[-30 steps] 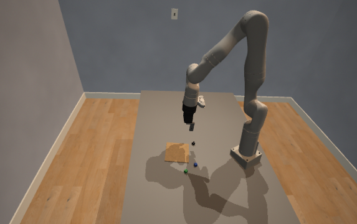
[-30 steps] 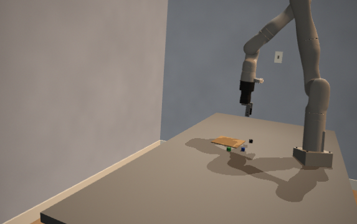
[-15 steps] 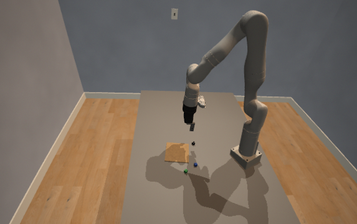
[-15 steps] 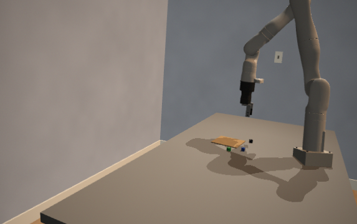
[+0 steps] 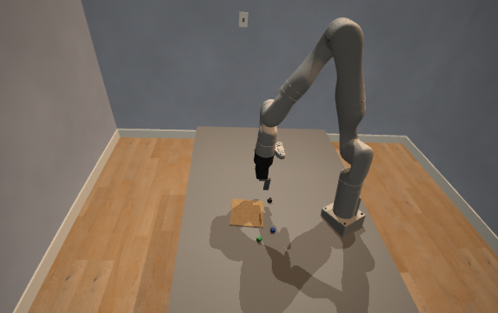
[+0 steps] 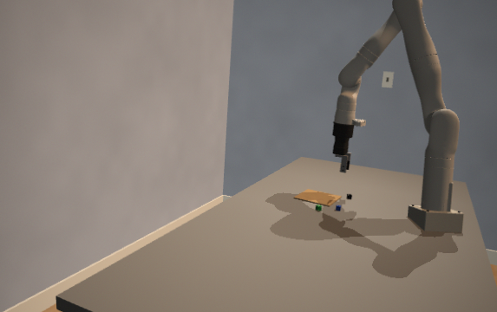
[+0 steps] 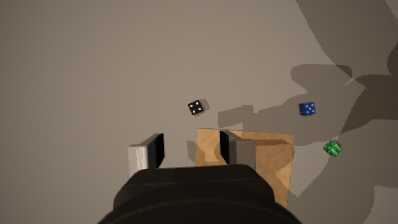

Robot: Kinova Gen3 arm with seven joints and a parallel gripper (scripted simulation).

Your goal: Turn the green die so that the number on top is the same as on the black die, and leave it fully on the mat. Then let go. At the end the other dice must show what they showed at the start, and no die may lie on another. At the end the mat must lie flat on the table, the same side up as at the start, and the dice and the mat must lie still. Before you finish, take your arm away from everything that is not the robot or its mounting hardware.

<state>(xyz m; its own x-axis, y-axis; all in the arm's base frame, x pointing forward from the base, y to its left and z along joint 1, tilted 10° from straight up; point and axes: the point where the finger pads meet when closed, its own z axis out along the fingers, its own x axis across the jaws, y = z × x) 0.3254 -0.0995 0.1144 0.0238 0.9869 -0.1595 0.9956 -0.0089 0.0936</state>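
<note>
Wrist view shows the jaws wide apart with nothing in them, hanging high above the desk (image 7: 100,65) near the mat's (image 7: 272,155) edge. Green die (image 7: 332,148) sits on the desk just off the mat's right side, well right of the jaws and lower in frame, past the blue die (image 7: 307,108). Black die (image 7: 196,107) shows four, I think.

A bare room set up as a test cell: plain grey-blue walls (image 5: 427,65), a wood-plank floor (image 5: 136,209) with pale skirting, 1 white wall switch (image 5: 243,19) on the far wall, and a long grey table (image 5: 231,269) carrying a grey robot arm (image 5: 348,109).
</note>
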